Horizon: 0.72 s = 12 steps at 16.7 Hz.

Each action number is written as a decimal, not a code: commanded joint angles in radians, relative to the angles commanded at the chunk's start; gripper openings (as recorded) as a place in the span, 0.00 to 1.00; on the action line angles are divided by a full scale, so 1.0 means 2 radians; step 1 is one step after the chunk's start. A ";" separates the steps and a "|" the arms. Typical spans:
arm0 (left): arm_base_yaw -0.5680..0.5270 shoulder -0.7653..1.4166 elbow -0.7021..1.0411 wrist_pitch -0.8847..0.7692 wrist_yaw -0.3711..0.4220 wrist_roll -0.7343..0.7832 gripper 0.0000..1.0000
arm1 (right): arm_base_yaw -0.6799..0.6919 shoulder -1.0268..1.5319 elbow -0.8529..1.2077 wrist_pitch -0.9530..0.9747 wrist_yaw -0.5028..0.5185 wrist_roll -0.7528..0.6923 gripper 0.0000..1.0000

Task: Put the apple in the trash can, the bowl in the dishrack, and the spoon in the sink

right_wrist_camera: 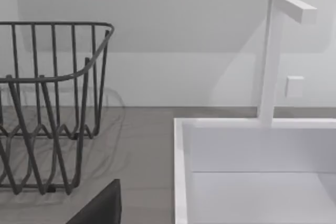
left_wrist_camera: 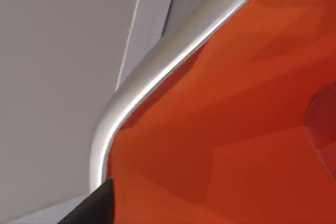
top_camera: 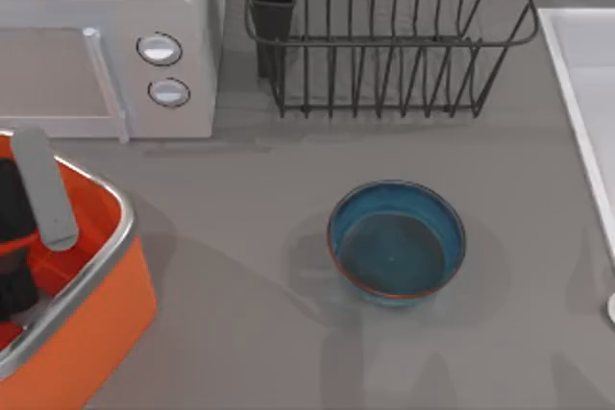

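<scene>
- The trash can (top_camera: 115, 319) at 8 o'clock looks like smooth orange plastic, with a satin, brushed-looking metal rim.
- The bowl (top_camera: 396, 242) near centre has a glossy blue glaze and a thin reddish-brown rim.
- The dishrack (top_camera: 384, 40) at 12 o'clock is dark, thin metal wire.
- The sink (top_camera: 586, 93) at 3 o'clock is smooth, matt white.
- The table (top_camera: 240, 228) is matt grey.

Kitchen setting here, rendered in simulation: a grey tabletop (top_camera: 240, 237) carries a white microwave (top_camera: 106, 45) with two round knobs at eleven o'clock, a wire dishrack (top_camera: 384, 36) at twelve, a white sink (right_wrist_camera: 252, 171) with its faucet (right_wrist_camera: 273, 56) at three, an orange trash can (top_camera: 96, 314) at eight, and a blue bowl (top_camera: 396, 242) near the middle.
</scene>
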 joint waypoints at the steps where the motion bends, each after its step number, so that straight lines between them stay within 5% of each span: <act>1: 0.006 -0.040 -0.030 0.025 0.004 -0.060 1.00 | 0.000 0.000 0.000 0.000 0.000 0.000 1.00; 7: 0.033 -0.299 -0.186 0.143 0.028 -0.396 1.00 | 0.000 0.000 0.000 0.000 0.000 0.000 1.00; 12: 0.044 -0.454 -0.268 0.198 0.042 -0.566 1.00 | 0.000 0.000 0.000 0.000 0.000 0.000 1.00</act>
